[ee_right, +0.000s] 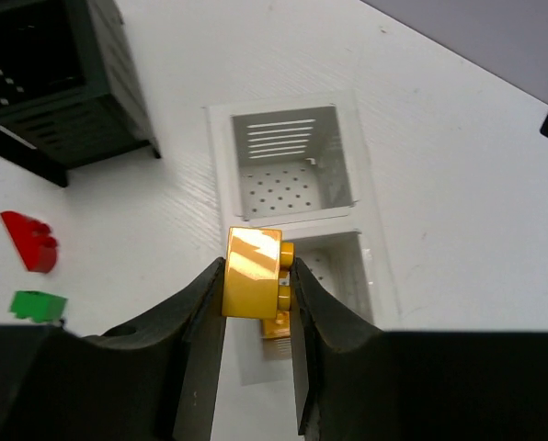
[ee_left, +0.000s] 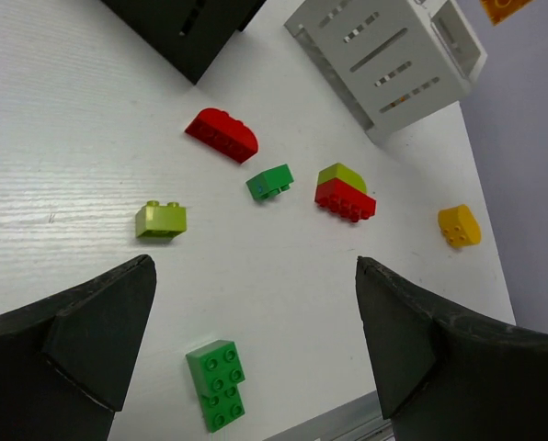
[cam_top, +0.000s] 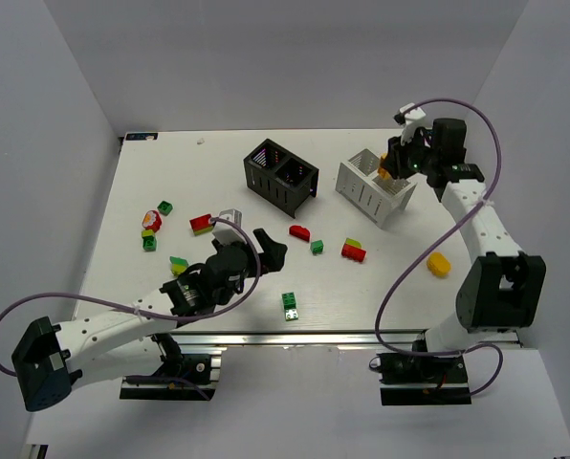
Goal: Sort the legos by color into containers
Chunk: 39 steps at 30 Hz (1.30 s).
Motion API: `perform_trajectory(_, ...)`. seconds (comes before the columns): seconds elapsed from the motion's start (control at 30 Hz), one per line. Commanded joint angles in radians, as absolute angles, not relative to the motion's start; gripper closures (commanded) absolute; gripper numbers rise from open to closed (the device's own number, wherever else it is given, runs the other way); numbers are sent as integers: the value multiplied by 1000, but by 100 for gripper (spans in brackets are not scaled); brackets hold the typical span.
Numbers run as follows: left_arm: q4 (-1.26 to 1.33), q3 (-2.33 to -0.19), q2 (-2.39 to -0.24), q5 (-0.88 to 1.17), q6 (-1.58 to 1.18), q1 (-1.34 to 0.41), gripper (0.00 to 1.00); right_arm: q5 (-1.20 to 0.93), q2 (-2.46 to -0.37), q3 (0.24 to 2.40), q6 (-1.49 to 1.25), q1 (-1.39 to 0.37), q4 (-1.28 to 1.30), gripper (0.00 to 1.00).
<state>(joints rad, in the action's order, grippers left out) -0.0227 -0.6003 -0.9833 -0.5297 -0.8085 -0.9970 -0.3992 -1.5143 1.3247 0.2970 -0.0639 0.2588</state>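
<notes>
Above the pale counter [cam_top: 170, 172], in the overhead view, the right gripper [cam_top: 401, 163] hung over the white slotted bin [cam_top: 369, 191], pinching an orange brick [cam_top: 385, 172]. The left gripper [cam_top: 252, 236] stood spread, with the black bin [cam_top: 280, 177] beyond it.

In the left wrist view, a studded green brick [ee_left: 219, 384] lay between its matte fingers [ee_left: 90, 340]. Ahead lay a lime brick [ee_left: 161, 220], a rounded red brick [ee_left: 222, 135] and a lime-on-red stack [ee_left: 345, 191].

In the right wrist view, the glossy orange brick sat clamped above the bin's perforated floor. A second orange brick [ee_right: 276, 325] lay in the nearer compartment.
</notes>
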Motion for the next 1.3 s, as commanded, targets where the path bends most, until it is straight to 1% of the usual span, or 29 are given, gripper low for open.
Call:
perform_trajectory(0.0, -127, -592, -928, -563, -850, -994, 2, -348, -1581, 1426, 347, -31, 213, 100)
perform_trajectory(0.13, -164, -578, -890, -578, -867, -994, 2, -328, -1627, 1445, 368, -14, 213, 100)
perform_trajectory(0.27, -181, -555, -859, -597, -876, -993, 2, -351, -1657, 1436, 387, -11, 230, 100)
perform_trajectory(0.43, -195, -561, -862, -612, -870, -992, 2, -356, -1686, 1419, 393, -11, 227, 88)
perform_trajectory(0.47, -198, -564, -867, -612, -867, -991, 2, -357, -1690, 1419, 393, -11, 229, 84)
perform_trajectory(0.5, -199, -569, -870, -612, -865, -991, 2, -363, -1693, 1419, 393, -11, 230, 76)
perform_trajectory(0.53, -201, -571, -873, -612, -864, -991, 2, -365, -1695, 1419, 391, -12, 233, 72)
perform_trajectory(0.57, -201, -577, -880, -612, -861, -991, 2, -364, -1695, 1414, 393, -11, 236, 60)
perform_trajectory(0.67, -201, -586, -891, -609, -851, -989, 2, -359, -1692, 1405, 396, 12, 239, 46)
perform_trajectory(0.7, -202, -594, -896, -607, -848, -989, 2, -353, -1690, 1399, 396, 17, 239, 37)
perform_trajectory(0.8, -207, -603, -907, -606, -841, -988, 2, -363, -1677, 1401, 396, 31, 256, 30)
perform_trajectory(0.97, -238, -633, -923, -588, -838, -977, 2, -423, -1602, 1451, 432, 78, 366, 25)
perform_trajectory(1.0, -248, -640, -925, -586, -841, -976, 5, -483, -1585, 1457, 458, 89, 440, 24)
perform_trajectory(1.07, -264, -650, -928, -574, -841, -966, 12, -547, -1536, 1465, 602, 126, 539, 24)
perform_trajectory(1.1, -264, -650, -930, -555, -839, -963, 24, -586, -1520, 1460, 658, 132, 598, 25)
perform_trajectory(1.13, -262, -649, -927, -546, -838, -957, 33, -594, -1510, 1453, 716, 140, 724, 26)
perform_trajectory(1.17, -265, -647, -925, -535, -836, -947, 44, -591, -1491, 1427, 824, 150, 789, 28)
perform_trajectory(1.2, -267, -647, -925, -514, -835, -940, 54, -560, -1480, 1404, 871, 153, 845, 34)
perform_trajectory(1.23, -270, -649, -922, -503, -833, -936, 70, -540, -1470, 1375, 908, 158, 930, 38)
perform_trajectory(1.27, -273, -646, -919, -494, -828, -925, 77, -520, -1448, 1308, 975, 167, 968, 41)
